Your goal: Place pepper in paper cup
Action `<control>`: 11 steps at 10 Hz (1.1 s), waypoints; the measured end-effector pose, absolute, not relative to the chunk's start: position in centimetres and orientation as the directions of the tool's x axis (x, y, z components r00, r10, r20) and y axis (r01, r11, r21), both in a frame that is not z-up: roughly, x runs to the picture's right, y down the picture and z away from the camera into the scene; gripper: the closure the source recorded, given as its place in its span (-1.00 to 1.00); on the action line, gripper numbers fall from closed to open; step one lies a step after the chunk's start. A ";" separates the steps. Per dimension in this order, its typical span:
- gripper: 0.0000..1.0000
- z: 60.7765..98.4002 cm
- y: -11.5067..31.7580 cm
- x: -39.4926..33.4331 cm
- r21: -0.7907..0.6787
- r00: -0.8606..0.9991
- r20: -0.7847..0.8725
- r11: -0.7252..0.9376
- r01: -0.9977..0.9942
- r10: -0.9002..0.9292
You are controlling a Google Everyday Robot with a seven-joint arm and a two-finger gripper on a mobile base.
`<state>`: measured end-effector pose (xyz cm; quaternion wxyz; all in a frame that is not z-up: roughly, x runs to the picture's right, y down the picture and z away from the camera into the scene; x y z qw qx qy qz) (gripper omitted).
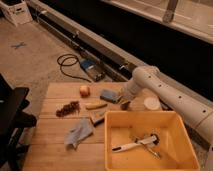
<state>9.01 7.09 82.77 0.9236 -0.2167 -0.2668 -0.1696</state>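
The paper cup (151, 103) is a pale disc on the wooden table (55, 150), just behind the yellow bin. My white arm comes in from the right and bends down to the table. The gripper (123, 102) hangs low at the table's back middle, left of the paper cup and right over a small dark cup (125, 105). The pepper does not show as a separate pale-green lump; it is hidden or lost in the dark around the gripper.
A large yellow bin (115, 145) holding a white tool (135, 145) fills the front right. An orange-red fruit (85, 90), a blue-grey block (110, 95), a yellow fruit (95, 105), a dark cluster (68, 108) and a blue cloth (80, 132) lie left of the gripper.
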 end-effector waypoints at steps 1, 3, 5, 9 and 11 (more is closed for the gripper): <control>1.00 82.6 6.9 9.1 -0.306 0.801 0.565 0.851 0.426 -0.198; 1.00 82.1 6.4 9.2 -0.288 0.804 0.558 0.861 0.419 -0.205; 1.00 81.0 5.0 9.6 -0.259 0.813 0.545 0.882 0.394 -0.203; 1.00 75.5 -0.2 11.2 -0.160 0.821 0.544 0.938 0.306 -0.175; 1.00 74.0 -2.0 12.8 -0.119 0.831 0.532 0.957 0.264 -0.163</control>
